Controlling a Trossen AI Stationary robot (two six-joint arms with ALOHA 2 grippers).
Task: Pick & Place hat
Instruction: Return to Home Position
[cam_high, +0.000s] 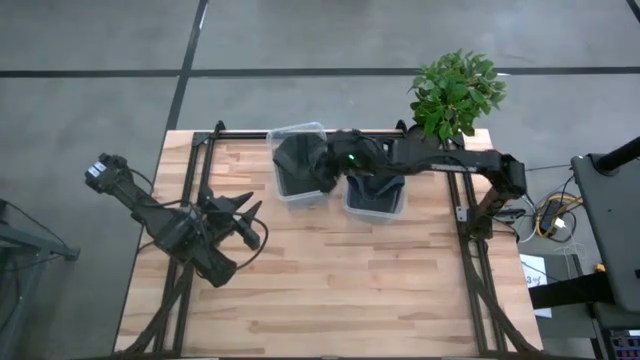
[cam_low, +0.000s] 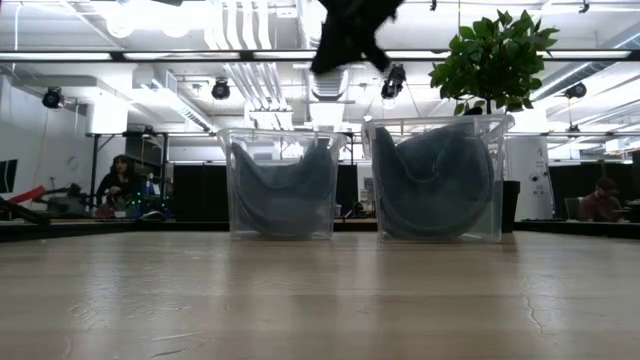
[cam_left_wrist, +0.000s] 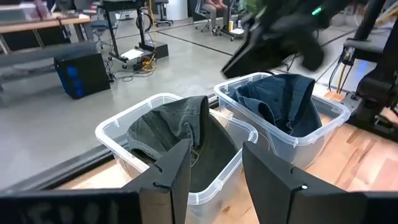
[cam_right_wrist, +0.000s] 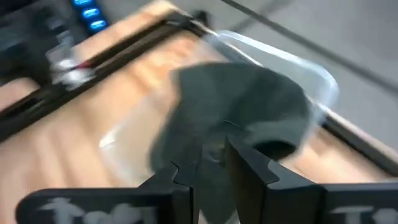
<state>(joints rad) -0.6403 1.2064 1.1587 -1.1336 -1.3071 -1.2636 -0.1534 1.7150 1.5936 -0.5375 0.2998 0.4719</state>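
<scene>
The robot's right gripper (cam_right_wrist: 210, 163) hangs over the left clear plastic bin (cam_high: 296, 128) at the middle of the table's (cam_high: 350, 290) far edge, its arm stretched in from the right side and passing above the right clear plastic bin (cam_high: 375, 210). Its fingers are parted only narrowly and nothing shows between them; it touches neither bin. Directly beneath it lies the crumpled dark green cloth cap (cam_right_wrist: 242, 106), filling the left bin; whether more than one cap is heaped there cannot be told. The dark blue cloth cap (cam_left_wrist: 280, 99) sits folded in the right bin, touching the wall.

The left gripper (cam_left_wrist: 216, 149) waits raised near the table's left edge, pointed at the two bins, fingers apart by a clear gap and holding nothing.

With both bins filled, the sorting looks complete and only the pull-back appears to remain. The hazard lies in that retreat: the right arm must clear two light, thin-walled bins standing just beside each other, and a low or sideways sweep could clip a rim and shove or tip a bin near the far edge. A fold of green cloth caught on a finger could be dragged out. The leafy green potted plant (cam_high: 455, 90) near the far right corner stands close to the arm's path.
</scene>
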